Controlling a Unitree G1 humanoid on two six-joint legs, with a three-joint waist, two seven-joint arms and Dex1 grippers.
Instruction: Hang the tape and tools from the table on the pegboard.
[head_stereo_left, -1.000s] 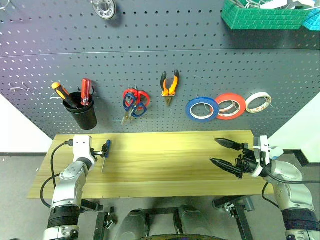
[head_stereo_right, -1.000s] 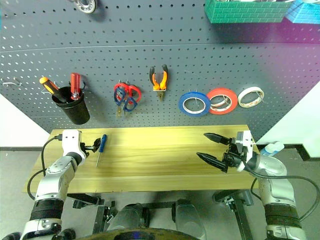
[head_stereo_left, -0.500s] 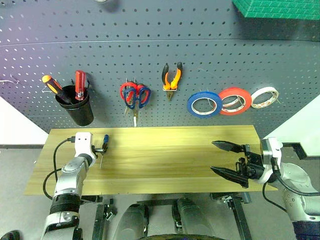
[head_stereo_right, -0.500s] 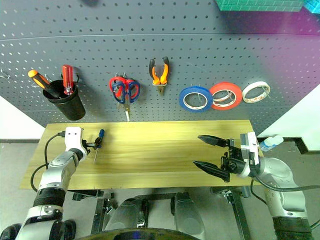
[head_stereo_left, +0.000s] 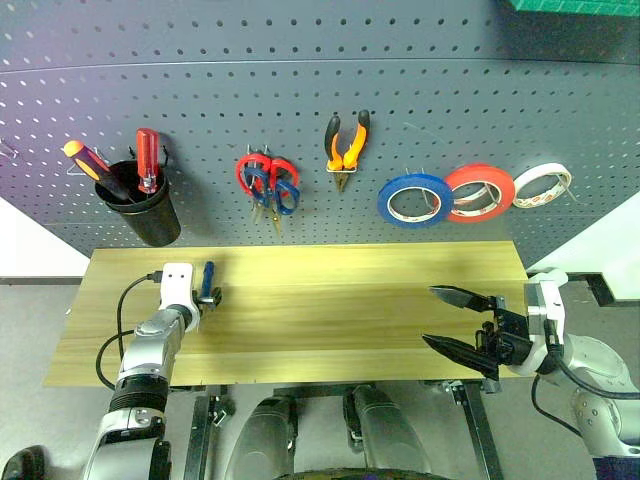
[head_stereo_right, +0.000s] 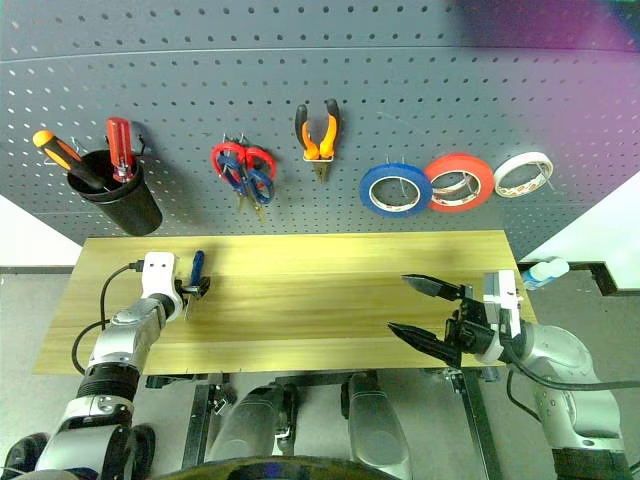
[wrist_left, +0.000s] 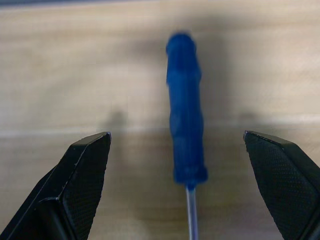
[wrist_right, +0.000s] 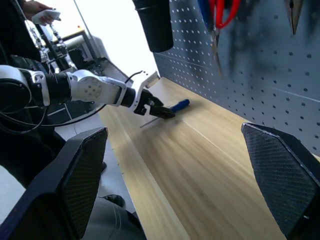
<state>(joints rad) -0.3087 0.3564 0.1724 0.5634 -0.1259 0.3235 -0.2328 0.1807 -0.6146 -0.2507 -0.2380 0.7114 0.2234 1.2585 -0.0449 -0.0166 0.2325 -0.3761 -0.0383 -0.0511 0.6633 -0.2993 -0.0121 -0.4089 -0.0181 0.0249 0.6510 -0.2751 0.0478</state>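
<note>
Screwdriver (wrist_left: 186, 135): the blue-handled tool is seen lying flat on the table (head_stereo_left: 330, 300), near its left end, between the spread jaws of the left gripper (head_stereo_left: 208, 296), untouched.
Left gripper: jaws are held wide, nothing gripped.
Right gripper (head_stereo_left: 458, 325): jaws are held wide and empty, over the table's right end.
Pegboard (head_stereo_left: 300, 100): behind the table; blue tape (head_stereo_left: 414, 199), pliers (head_stereo_left: 346, 147) and scissors (head_stereo_left: 268, 184) are hung on it.
</note>
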